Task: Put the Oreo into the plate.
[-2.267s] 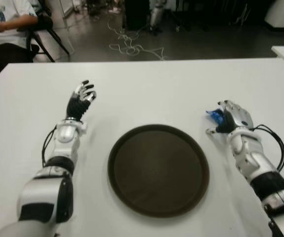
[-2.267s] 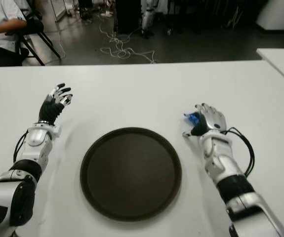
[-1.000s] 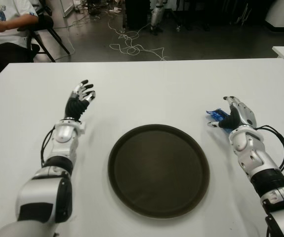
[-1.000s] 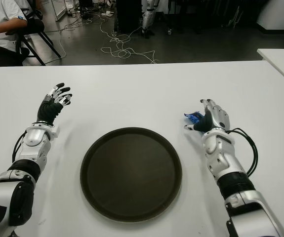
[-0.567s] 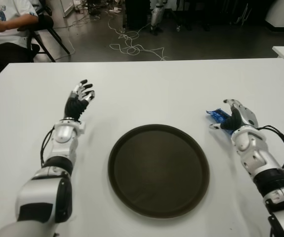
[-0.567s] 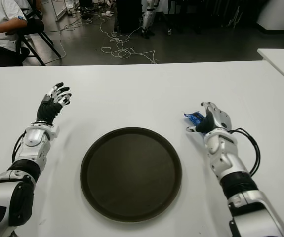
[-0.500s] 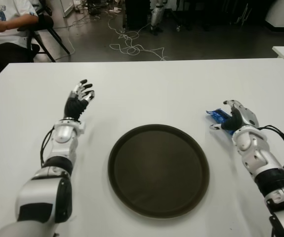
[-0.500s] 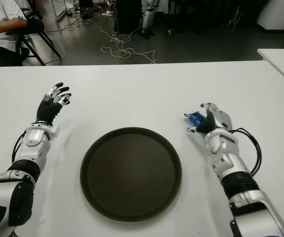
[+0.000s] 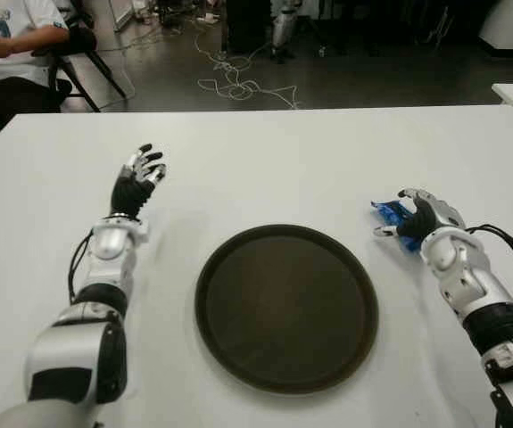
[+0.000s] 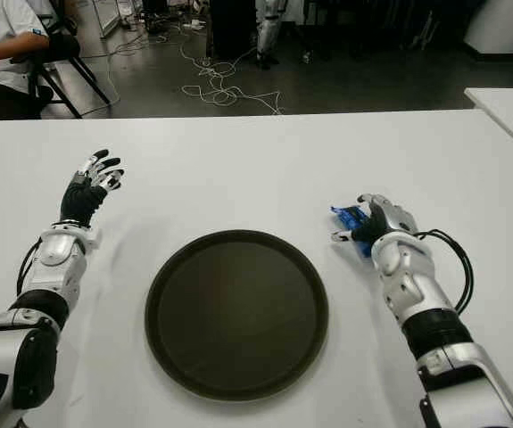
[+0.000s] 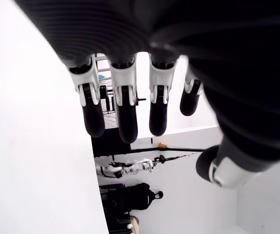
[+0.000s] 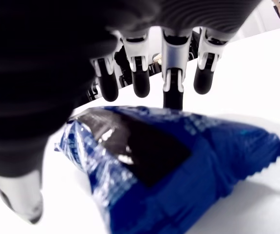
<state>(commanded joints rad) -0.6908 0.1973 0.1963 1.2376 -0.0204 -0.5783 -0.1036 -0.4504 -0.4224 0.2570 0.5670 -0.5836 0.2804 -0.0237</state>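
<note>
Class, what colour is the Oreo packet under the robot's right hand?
The Oreo packet is blue with a dark cookie picture, seen best in the right wrist view.

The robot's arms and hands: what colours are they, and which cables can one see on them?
Both arms have silver-grey shells with black joint sections. The left hand and the right hand have black palms and fingers with white-silver segments and black tips. A black cable loops beside the right forearm; another black cable runs along the left forearm.
</note>
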